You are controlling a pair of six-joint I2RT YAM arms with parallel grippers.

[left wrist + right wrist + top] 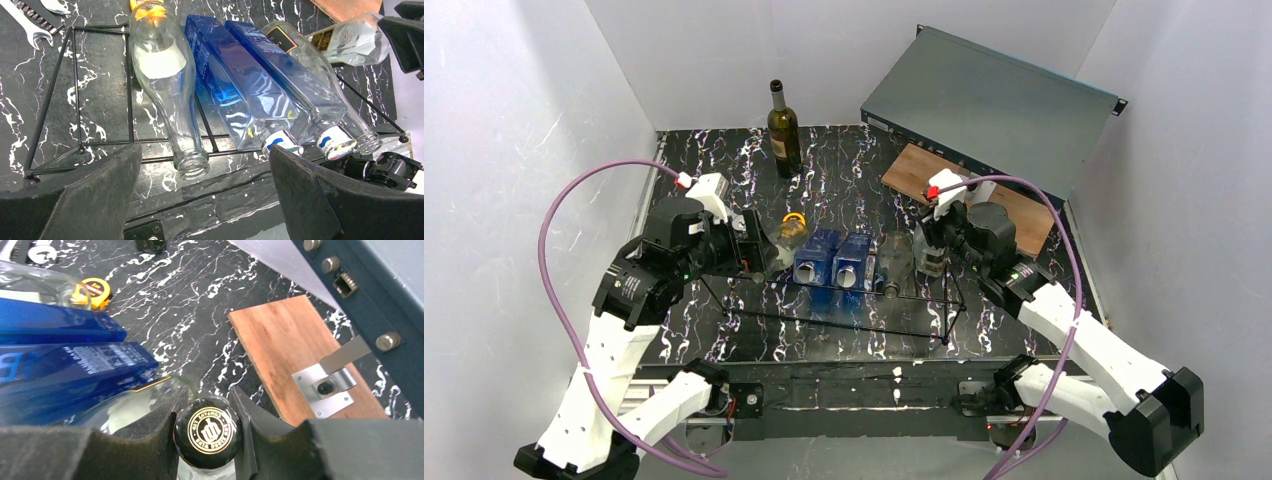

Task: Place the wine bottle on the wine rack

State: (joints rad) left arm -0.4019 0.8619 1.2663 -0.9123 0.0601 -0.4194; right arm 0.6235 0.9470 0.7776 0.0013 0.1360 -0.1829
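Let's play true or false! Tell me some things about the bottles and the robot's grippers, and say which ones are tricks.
1. Two blue bottles lie side by side on the wine rack. True.
2. The left gripper is holding a bottle. False: it is open, with nothing held between its fingers.
3. The right gripper is shut on the black-capped bottle, gripping it by the cap. True.
4. The dark bottle at the back is lying on its side. False: it stands upright on the table, away from the rack.
5. A yellow tape measure sits on the table. True.
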